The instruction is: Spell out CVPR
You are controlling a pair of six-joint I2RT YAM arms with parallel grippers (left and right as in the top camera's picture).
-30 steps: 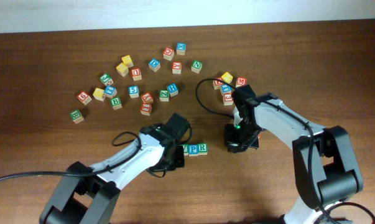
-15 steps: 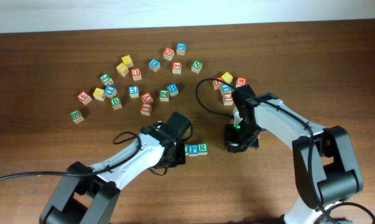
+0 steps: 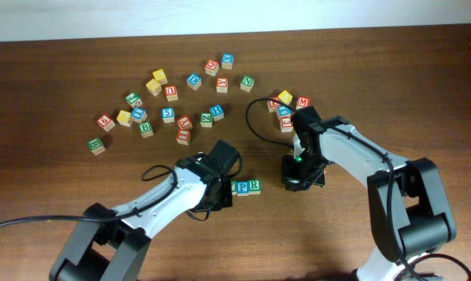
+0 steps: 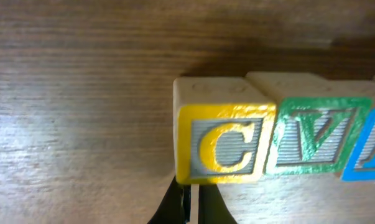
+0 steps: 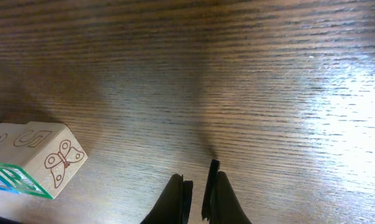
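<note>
In the left wrist view a yellow C block stands in a row, touching a green V block, with the edge of a blue block after it. My left gripper is shut and empty, its tips just in front of the C block. In the overhead view the left gripper hides C and part of V; the blue P block and green R block show beside it. My right gripper is shut and empty, right of the row; it also shows in the right wrist view.
Several loose letter blocks lie scattered across the back of the table. A small cluster sits by the right arm's far side. A block with a butterfly face is at the left in the right wrist view.
The left gripper has shifted slightly toward the back, and the V block seen overhead a second ago is still partly hidden under it. The right arm has not moved.
</note>
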